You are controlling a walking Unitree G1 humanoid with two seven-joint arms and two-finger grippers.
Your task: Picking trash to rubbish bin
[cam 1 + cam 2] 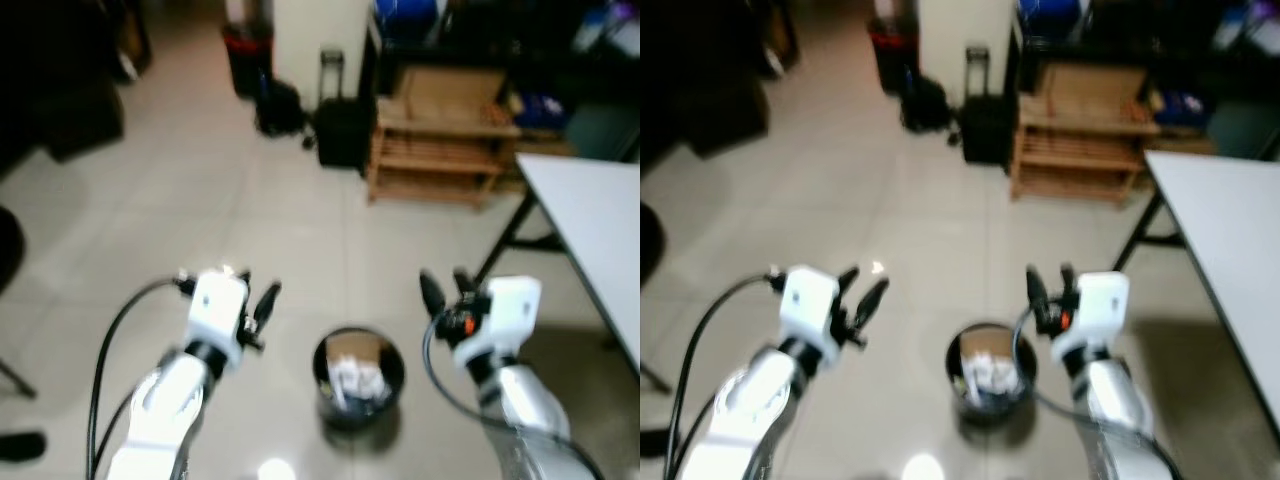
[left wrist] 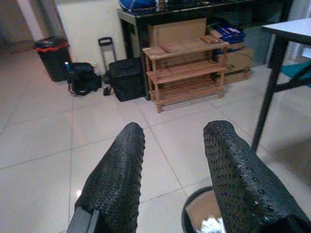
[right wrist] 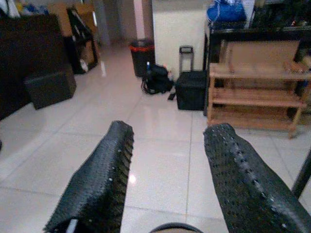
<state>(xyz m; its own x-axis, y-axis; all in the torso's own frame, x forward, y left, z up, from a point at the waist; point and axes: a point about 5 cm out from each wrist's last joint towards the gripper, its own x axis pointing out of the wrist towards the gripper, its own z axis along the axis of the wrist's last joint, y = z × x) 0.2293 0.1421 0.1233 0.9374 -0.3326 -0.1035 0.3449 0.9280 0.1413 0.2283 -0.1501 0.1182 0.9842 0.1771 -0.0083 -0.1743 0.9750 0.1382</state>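
The room was big, with a pale tiled floor (image 1: 250,230). Far back stood a wooden rack (image 1: 440,150), a black case (image 1: 340,130) and a dark bin with a red rim (image 1: 245,55). A white table (image 1: 590,210) stood on the robot's right.

Right in front of the robot, low on the floor, sat a small round black bin (image 1: 358,378). It stood upright, with its open top facing up. White crumpled trash (image 1: 358,382) and a bit of brown card (image 1: 352,348) lay inside it.

The bin sat between the two arms and a little below them. It looked about as near to one arm as to the other. No loose trash could be seen on the floor near the bin, but the head views were blurry.

The left gripper (image 1: 258,295) was up in the air, on the bin's left side. Its two black fingers (image 2: 116,179) were spread apart with a clear gap, and nothing was between them. Its wrist view caught the bin's rim just under the fingers.

The right gripper (image 1: 448,290) was up in the air on the bin's right side. Its fingers (image 3: 99,179) were spread apart too and held nothing. Neither one touched the bin.

To find more trash, the robot would likely need to look or walk somewhere else.
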